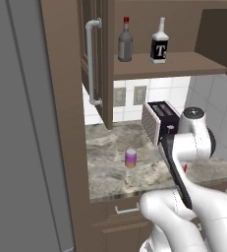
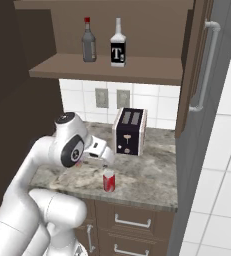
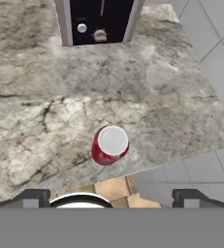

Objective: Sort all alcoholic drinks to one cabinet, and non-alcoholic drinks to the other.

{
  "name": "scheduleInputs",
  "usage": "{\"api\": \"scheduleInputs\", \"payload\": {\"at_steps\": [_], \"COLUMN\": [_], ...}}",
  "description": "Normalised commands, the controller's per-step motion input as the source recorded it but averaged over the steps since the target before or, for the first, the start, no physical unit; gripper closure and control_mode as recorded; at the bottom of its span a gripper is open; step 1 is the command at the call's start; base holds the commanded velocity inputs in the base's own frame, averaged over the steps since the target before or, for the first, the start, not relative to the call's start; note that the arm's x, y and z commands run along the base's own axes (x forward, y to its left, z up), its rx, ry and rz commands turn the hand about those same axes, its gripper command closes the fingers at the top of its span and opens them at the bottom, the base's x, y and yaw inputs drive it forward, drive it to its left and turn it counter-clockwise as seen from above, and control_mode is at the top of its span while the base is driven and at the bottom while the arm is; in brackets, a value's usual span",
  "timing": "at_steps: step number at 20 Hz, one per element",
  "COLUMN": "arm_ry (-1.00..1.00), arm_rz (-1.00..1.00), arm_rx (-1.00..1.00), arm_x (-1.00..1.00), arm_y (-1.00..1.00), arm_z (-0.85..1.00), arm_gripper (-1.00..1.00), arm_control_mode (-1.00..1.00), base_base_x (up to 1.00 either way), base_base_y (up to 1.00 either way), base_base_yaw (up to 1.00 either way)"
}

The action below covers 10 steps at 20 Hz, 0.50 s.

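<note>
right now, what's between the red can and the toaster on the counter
Nothing: in the hand view a bare stretch of marbled counter separates the red can from the toaster. The right base view shows the same gap.

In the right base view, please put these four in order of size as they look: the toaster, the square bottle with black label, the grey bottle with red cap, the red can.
1. toaster, clearly largest.
2. square bottle and grey bottle: these look alike in size, so no ranking.
3. red can, smallest, although nearest the camera.
</note>
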Motion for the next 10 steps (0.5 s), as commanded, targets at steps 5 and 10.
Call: {"api": "scheduleInputs", "payload": {"at_steps": [5,10], "arm_ry": [0.08,0.01], "arm_rz": [0.0,0.0], "arm_rx": [0.02,0.0], "arm_x": [0.0,0.0], "arm_y": [-0.05,-0.05], "arm_z": [-0.75,-0.47], "arm_gripper": [-1.0,-1.0], "arm_control_mode": [-1.0,-1.0], "base_base_x": [0.0,0.0], "base_base_y": [0.0,0.0], "base_base_yaw": [0.0,0.0]}}
